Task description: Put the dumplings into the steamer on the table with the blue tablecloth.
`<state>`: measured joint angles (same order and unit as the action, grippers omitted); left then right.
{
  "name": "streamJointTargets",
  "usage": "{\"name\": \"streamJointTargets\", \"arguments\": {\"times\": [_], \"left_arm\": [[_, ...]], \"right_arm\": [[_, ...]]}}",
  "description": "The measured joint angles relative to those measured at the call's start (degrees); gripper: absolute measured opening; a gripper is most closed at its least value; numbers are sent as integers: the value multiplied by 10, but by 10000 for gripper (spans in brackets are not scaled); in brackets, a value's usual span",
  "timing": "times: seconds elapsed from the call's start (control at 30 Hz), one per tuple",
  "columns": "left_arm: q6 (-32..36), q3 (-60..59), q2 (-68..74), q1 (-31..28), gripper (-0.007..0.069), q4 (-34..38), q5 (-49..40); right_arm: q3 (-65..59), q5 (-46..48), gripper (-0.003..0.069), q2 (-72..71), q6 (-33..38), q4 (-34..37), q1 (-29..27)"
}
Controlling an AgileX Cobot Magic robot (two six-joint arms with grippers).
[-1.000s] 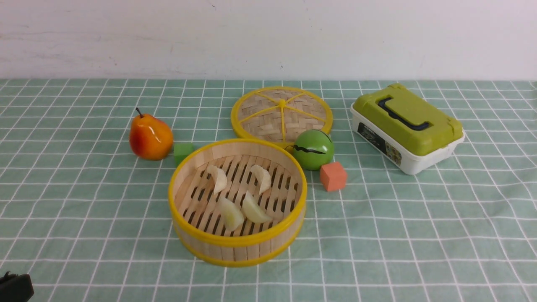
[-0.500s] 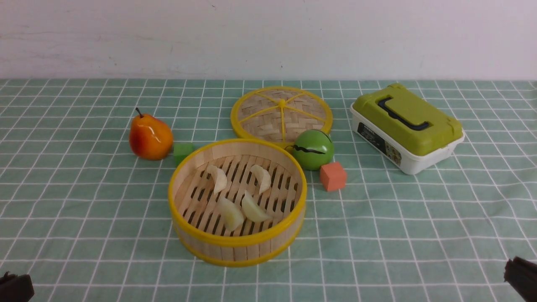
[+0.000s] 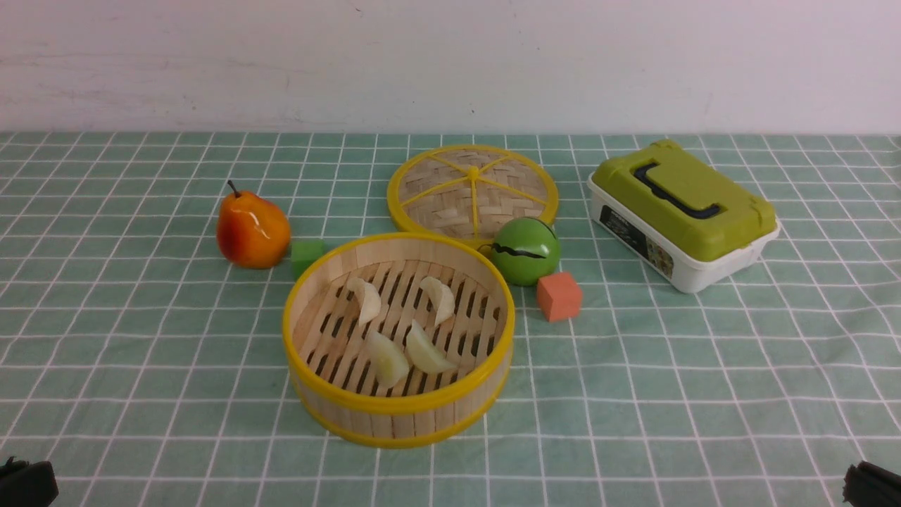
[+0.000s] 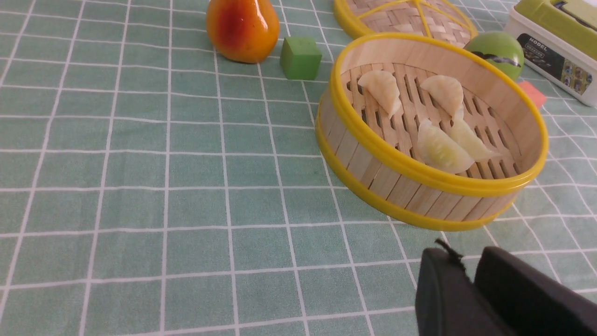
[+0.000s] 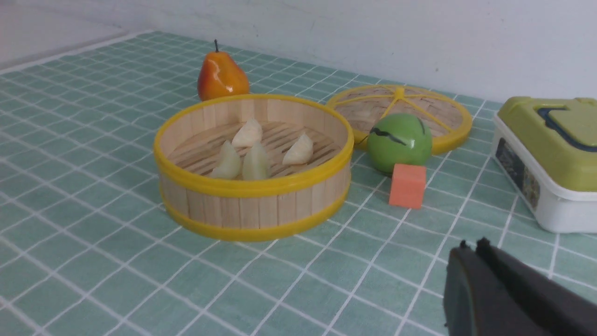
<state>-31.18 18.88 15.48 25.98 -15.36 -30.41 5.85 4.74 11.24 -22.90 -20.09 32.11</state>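
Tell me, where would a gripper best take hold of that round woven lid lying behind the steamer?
Probably at the woven lid's yellow rim, coming down from above on its far side: it lies flat, the steamer and green ball crowd its near edge, and its centre knob looks tiny.

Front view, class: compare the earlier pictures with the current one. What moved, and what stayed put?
Only the right hand changed: absent at first, it entered at the lower right corner, then dropped lower. The left hand barely shifted. Nothing was gripped or released. The four dumplings stayed in the steamer; the lid and pear did not move.
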Motion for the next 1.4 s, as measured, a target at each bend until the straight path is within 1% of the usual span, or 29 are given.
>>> {"name": "streamJointTargets", "arguments": {"times": [0.1,0.2,0.27,0.33,0.43,0.53,0.6,0.63,0.7,0.73,1.4], "left_arm": [[0,0,0,0,104,0,0],[0,0,0,0,110,0,-1],[0,0,0,0,111,0,-1],[0,0,0,0,112,0,-1],[0,0,0,0,113,0,-1],[0,0,0,0,114,0,-1],[0,0,0,0,115,0,-1],[0,0,0,0,115,0,-2],[0,0,0,0,115,0,-2],[0,0,0,0,115,0,-2],[0,0,0,0,132,0,-2]], "right_arm": [[-13,3,-11,-38,3,23,-51],[-41,-7,-10,-87,40,83,-150],[-61,-19,-9,-107,64,119,-200],[-71,-11,-8,-117,82,153,-250],[-74,6,-8,-118,92,169,-291],[-74,42,-8,-118,93,172,-303],[-74,91,-6,-118,94,177,-305],[-74,96,-5,-118,94,177,-305],[-73,152,-4,-119,94,184,-305],[-71,160,-4,-119,94,186,-305],[-69,170,9,-119,96,190,-305]]}}
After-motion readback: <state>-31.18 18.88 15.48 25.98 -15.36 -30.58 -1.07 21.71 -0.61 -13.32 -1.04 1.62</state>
